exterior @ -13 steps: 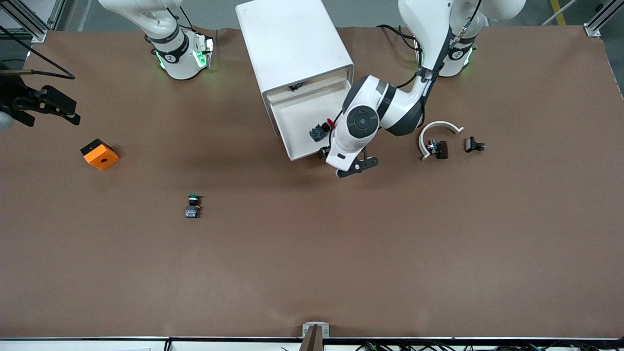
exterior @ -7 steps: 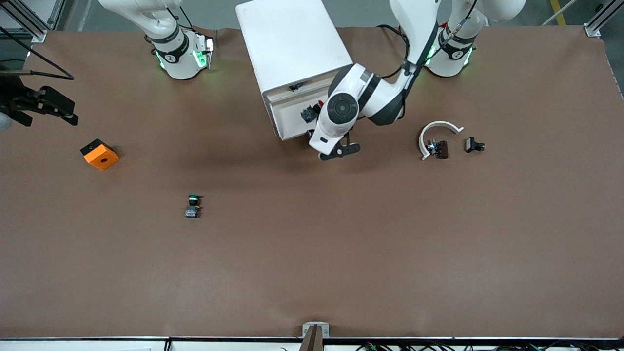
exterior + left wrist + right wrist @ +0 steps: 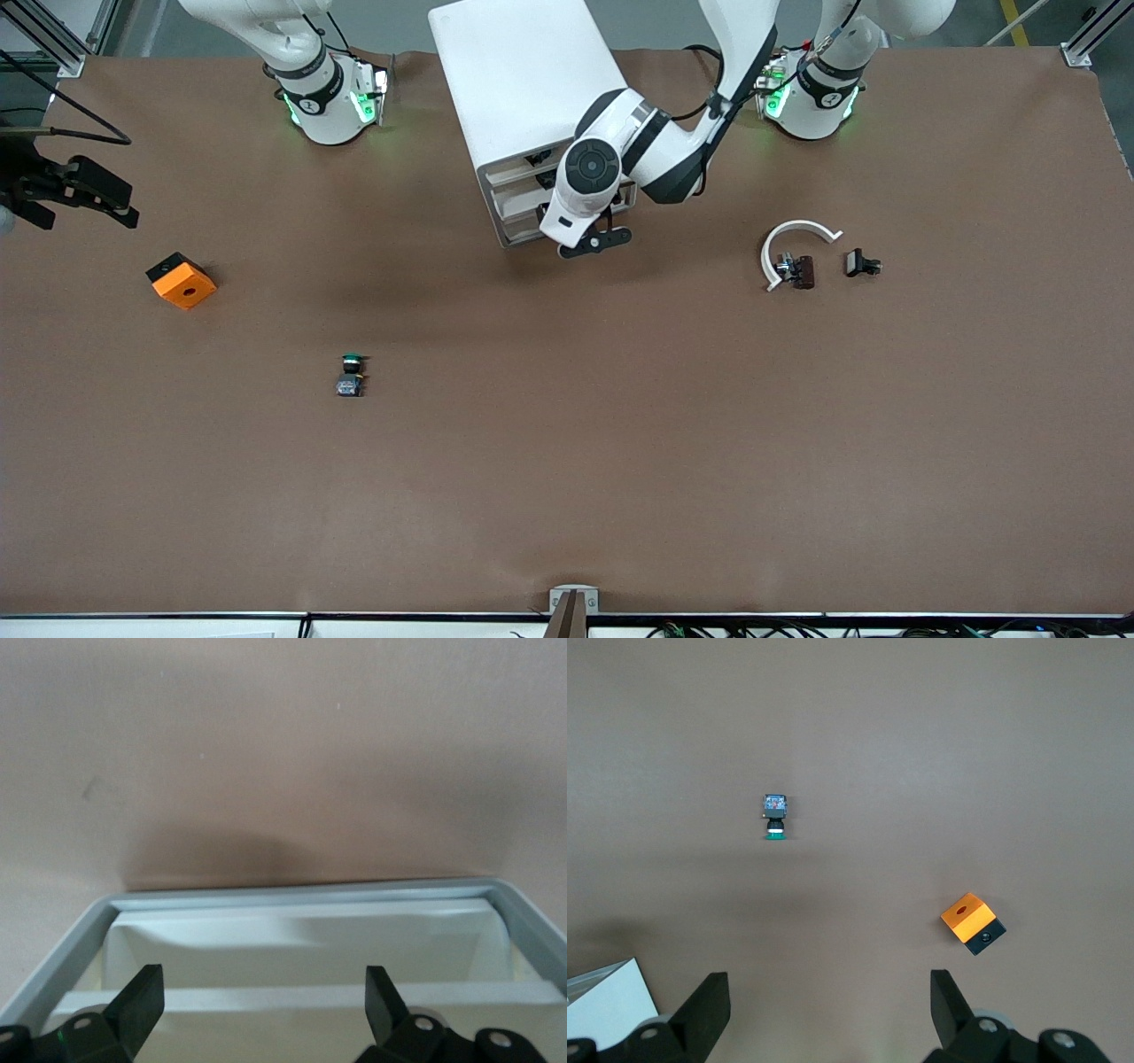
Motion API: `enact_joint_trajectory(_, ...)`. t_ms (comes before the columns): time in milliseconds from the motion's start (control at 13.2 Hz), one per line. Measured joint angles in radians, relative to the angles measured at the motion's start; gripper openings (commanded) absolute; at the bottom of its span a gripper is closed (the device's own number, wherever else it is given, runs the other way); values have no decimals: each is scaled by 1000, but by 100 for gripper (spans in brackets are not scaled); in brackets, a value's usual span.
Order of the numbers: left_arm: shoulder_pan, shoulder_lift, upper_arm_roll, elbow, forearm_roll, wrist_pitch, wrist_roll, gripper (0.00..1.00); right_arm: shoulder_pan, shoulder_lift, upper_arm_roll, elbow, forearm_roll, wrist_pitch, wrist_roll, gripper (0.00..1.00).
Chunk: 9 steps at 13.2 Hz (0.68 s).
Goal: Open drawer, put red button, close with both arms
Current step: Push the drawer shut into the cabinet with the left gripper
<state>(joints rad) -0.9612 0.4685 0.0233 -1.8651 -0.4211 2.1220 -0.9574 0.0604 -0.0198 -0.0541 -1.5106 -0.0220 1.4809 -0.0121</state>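
At the right arm's end of the worktop [image 3: 567, 496], the right hand [image 3: 830, 994] hangs in the air with its fingers spread and empty, waiting over bare surface near that end edge. An orange block [image 3: 182, 281] lies close by. A green-capped button [image 3: 351, 374] lies on its side farther toward the middle and nearer the front camera. The white cabinet [image 3: 523, 80] stands midway along the edge where the arm bases are, and its drawer [image 3: 518, 213] is pushed in. The red button's dark body shows in the drawer, beside the left hand. The left hand [image 3: 263, 992] is bent low against the drawer front, its fingers released and gripping nothing. Toward the left arm's end lie a white curved piece [image 3: 797, 232] and two small black parts.
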Motion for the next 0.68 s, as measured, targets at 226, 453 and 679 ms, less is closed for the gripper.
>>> enact_joint_trajectory(226, 0, -3, -30, -4, 0, 2, -42, 100, -1, -1, 0, 3, 0, 0, 0, 100)
enact_joint_trajectory(453, 0, -3, -39, -11, 0, 8, -69, 100, -18, -1, -1, 7, 0, 2, 0, 100)
enact_joint_trajectory(679, 2, -2, -39, -12, 0, 15, -81, 100, -23, -1, 1, 7, 0, 2, 0, 100)
